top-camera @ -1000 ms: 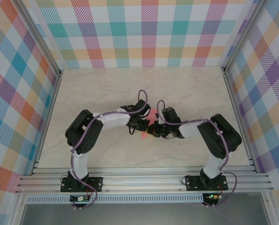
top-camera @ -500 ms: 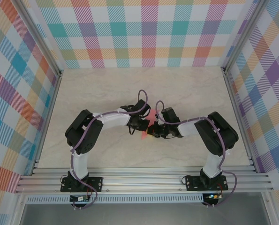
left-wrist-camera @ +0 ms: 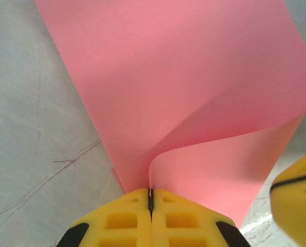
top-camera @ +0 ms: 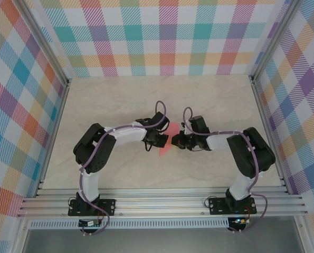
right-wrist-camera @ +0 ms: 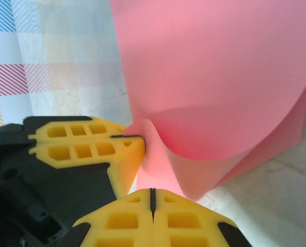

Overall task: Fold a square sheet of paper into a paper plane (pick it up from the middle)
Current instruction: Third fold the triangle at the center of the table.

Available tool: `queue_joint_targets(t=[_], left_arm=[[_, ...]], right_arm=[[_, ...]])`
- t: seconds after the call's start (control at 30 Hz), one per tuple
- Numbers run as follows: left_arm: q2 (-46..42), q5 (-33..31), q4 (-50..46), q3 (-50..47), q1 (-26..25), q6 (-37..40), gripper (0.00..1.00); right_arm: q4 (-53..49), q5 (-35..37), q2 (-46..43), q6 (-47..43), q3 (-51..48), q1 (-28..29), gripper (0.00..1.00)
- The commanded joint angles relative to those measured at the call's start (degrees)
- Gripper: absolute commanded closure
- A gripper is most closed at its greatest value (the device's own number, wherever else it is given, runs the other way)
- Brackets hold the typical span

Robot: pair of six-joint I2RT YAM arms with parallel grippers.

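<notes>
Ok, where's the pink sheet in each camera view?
Top external: the square sheet of paper, at the middle of the table.
Left wrist: upper and middle frame, curling down into the shut left gripper.
Right wrist: upper right, its fold running into the shut left gripper.
Shared landmark: the left gripper's yellow fingers, at left in the right wrist view.

The paper (top-camera: 166,143) is over the middle of the table (top-camera: 120,100). Left fingers (left-wrist-camera: 123,224) touch its left side, right fingers (right-wrist-camera: 123,225) are just off its right.
</notes>
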Motion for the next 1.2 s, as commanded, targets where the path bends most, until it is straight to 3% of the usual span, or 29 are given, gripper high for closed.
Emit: queue_joint_targets(t=[0.0, 0.43, 0.77, 1.17], left_arm=[[2.3, 0.6, -2.1, -0.8, 0.6, 0.1, 1.00], [2.5, 0.5, -2.4, -1.1, 0.5, 0.0, 1.00], [2.4, 0.4, -2.8, -0.8, 0.5, 0.2, 1.00], [2.5, 0.5, -3.2, -0.5, 0.5, 0.1, 1.00]], right_arm=[[-1.3, -2.4, 1.1, -2.2, 2.0, -0.6, 1.00], [-6.2, 1.8, 7.5, -4.8, 5.3, -1.3, 1.00], [-9.5, -3.8, 1.6, -7.2, 7.0, -5.7, 1.00], [-9.8, -7.0, 6.7, -9.4, 9.1, -6.5, 1.00]])
